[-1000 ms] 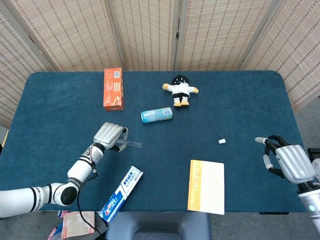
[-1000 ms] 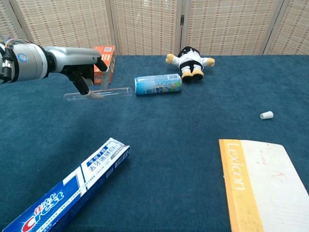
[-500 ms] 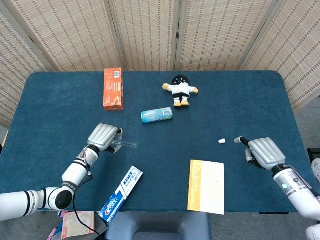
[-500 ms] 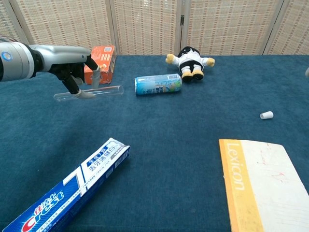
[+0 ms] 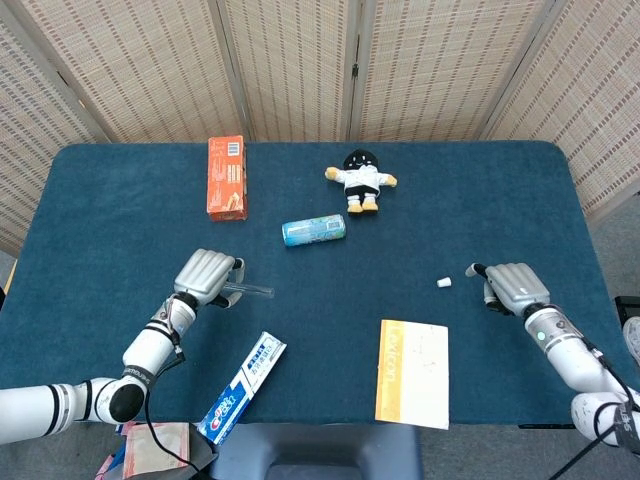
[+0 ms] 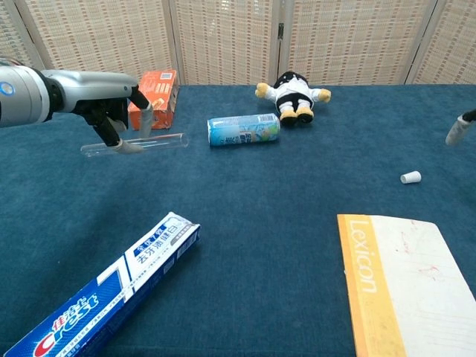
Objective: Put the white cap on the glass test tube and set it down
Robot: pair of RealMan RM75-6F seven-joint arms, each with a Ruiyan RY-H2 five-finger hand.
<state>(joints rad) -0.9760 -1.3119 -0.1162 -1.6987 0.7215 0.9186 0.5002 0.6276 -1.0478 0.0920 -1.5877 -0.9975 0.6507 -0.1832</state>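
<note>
My left hand holds the clear glass test tube level above the blue cloth, the tube's open end pointing toward the table's middle. The small white cap lies by itself on the cloth at the right. My right hand is low over the cloth just right of the cap, empty, with a finger reaching toward it and not touching. The chest view catches only a fingertip of it at the right edge.
A Lexicon book lies at the front right, close to the cap. A Crest toothpaste box lies at the front left. Farther back are a blue-green can, an orange box and a plush doll.
My right hand came in from the right edge toward the cap and dropped lower. My left hand drifted slightly left with the tube.
</note>
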